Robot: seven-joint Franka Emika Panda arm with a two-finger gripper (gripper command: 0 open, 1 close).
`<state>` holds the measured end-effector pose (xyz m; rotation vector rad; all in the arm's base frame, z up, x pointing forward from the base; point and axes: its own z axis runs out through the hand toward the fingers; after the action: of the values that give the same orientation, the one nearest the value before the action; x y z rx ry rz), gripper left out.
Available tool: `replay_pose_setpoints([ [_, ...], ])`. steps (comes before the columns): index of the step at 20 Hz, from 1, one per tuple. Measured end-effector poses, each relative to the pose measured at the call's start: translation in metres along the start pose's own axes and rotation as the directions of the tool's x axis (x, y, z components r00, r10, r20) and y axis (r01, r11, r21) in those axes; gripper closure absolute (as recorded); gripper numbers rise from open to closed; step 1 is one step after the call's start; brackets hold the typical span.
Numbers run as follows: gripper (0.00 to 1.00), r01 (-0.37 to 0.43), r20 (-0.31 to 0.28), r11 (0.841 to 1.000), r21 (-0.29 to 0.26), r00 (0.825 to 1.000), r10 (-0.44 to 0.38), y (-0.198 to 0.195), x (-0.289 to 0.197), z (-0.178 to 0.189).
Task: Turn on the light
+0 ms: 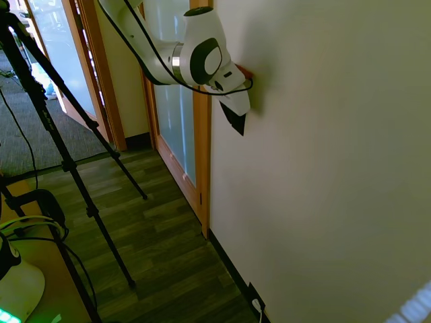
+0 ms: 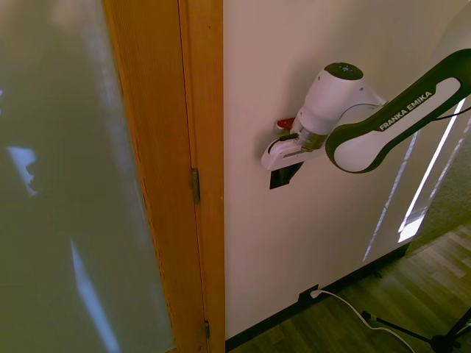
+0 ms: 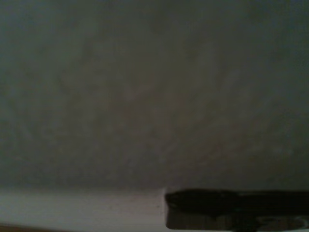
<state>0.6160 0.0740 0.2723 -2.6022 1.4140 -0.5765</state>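
Currently the white arm [image 2: 383, 129] reaches across to the cream wall [image 1: 337, 168], with its gripper [image 2: 283, 175] pointed down and pressed close against the wall surface, just beside the wooden door frame [image 2: 199, 176]. In the second exterior view a small black upright shape sits at the gripper tip on the wall; this is where the switch [image 2: 277, 179] lies, but the dark fingers overlap it and I cannot separate plate from finger with certainty. In the first exterior view the dark tip [image 1: 236, 121] shows as one black wedge under the white gripper housing, against the wall. The fingers look drawn together into a single dark point, yet their gap is not resolved in either exterior view, so how far apart they stand I cannot tell; nothing is seen gripped. A red part [image 2: 285, 123] shows on the wrist next to the wall. Wrist view: blurred grey wall fills the frame, with a dark band [image 3: 236, 208] along the bottom edge, out of focus. Low on the wall, at the dark baseboard, a black outlet plate [image 2: 305, 296] carries a white plug whose white cord [image 2: 349, 305] trails onto the wood floor [image 1: 161, 242]. Frosted glass door panel [image 2: 66, 184] fills the area beside the frame.
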Motion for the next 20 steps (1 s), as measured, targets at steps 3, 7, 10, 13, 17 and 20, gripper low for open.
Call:
replay_pose_setpoints([
  [3, 1.0, -0.003, -0.003, 1.0, -0.003, 1.0, 0.003, 0.0, 0.0, 0.0],
  [7, 1.0, -0.005, -0.008, 1.0, -0.002, 1.0, 0.005, 0.0, 0.0, -0.002],
  [10, 1.0, -0.007, -0.019, 1.0, 0.005, 1.0, 0.007, 0.0, 0.002, -0.009],
  [13, 1.0, -0.013, -0.031, 1.0, 0.025, 0.999, 0.014, -0.003, 0.006, -0.028],
  [17, 1.0, -0.023, -0.042, 0.999, 0.038, 0.999, 0.025, 0.0, 0.013, -0.05],
  [20, 1.0, -0.032, -0.055, 0.999, 0.034, 0.998, 0.034, 0.014, 0.023, -0.069],
])
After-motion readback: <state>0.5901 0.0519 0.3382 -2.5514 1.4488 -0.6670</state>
